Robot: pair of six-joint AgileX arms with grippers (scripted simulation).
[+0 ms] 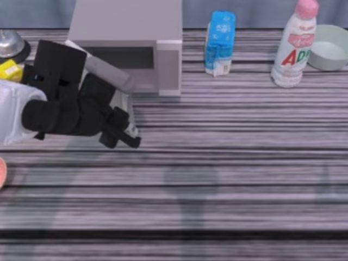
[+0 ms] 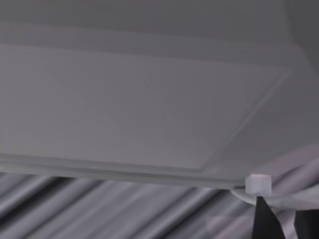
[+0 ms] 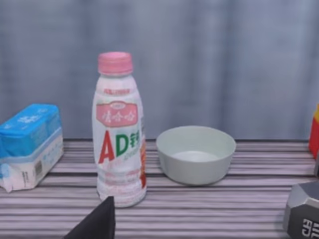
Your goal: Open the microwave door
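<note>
Microwave [image 1: 128,24] was what you had at the back left of the table [image 1: 234,163], a light grey box with a plain flat top and its long axis running left to right, its front facing the near edge. Its dark cavity lay exposed, with the narrow control panel [image 1: 169,66] on the right end of the front.

You saw the microwave door [image 1: 109,73] swung out on its left side, a thin flat grey panel angling toward the near edge of the table. In the left wrist view its smooth inner face [image 2: 129,99] filled most of the frame, with a small pale block at its lower corner.

Your left arm's black bulk covered much of the door from above, and the left gripper [image 1: 122,133] sat at the door's free edge. Whether its jaws were spread or pinching the edge, you could not tell.

To the right of the microwave stood a blue-and-white carton [image 1: 219,43], then a white bottle [image 1: 293,46] with a pink cap, and just beside it a pale round bowl [image 1: 329,48]. None of these stood in the door's swing. A metal bell [image 1: 10,43] and a small yellow item [image 1: 10,70] sat left of the microwave, near the arm.

Your right gripper showed only as a dark tip [image 3: 97,224] in its own wrist view; its jaws could not be judged.

The table was striped grey and dark.
</note>
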